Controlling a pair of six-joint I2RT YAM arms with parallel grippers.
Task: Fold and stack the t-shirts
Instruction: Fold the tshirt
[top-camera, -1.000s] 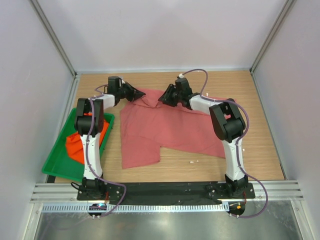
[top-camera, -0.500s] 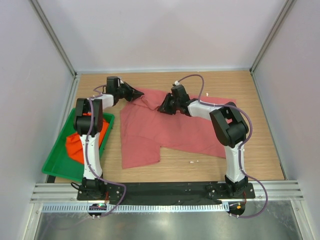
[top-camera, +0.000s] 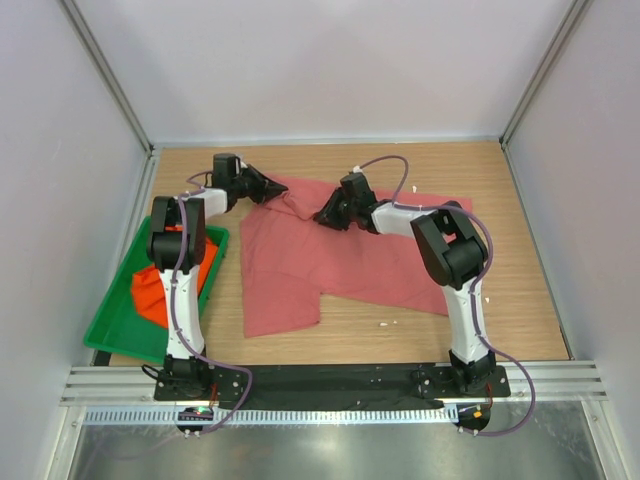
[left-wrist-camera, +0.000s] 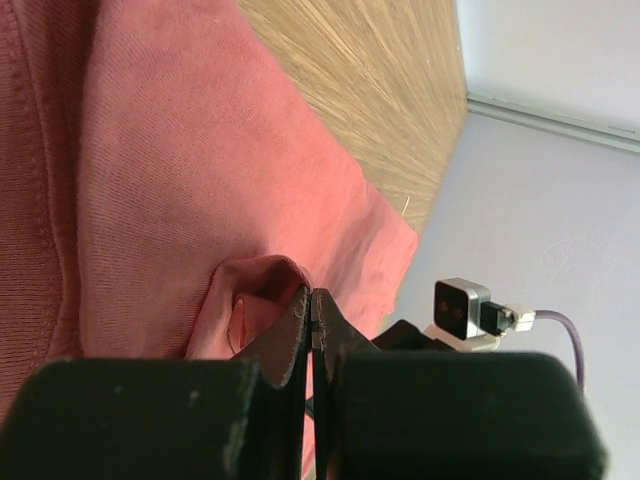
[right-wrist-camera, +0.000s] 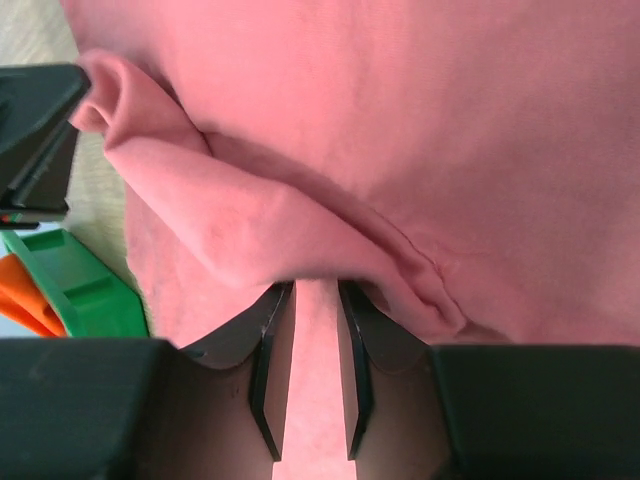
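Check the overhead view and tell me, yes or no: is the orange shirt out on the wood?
No, the orange t-shirt lies inside the green tray, not on bare wood.

I see the table (top-camera: 500, 300) with the spread t-shirt (top-camera: 340, 255) lying flat on its middle, reaching from the centre toward the right side. The tray (top-camera: 108, 330) sits on the table at the left, beside the spread t-shirt but not touching it. The second t-shirt (top-camera: 150, 290) lies inside the tray. The left arm passes above the tray's far end. The left gripper (top-camera: 283, 188) is at the spread t-shirt's far left corner. The right gripper (top-camera: 322, 214) is at a raised fold in from the far edge, just to its right.
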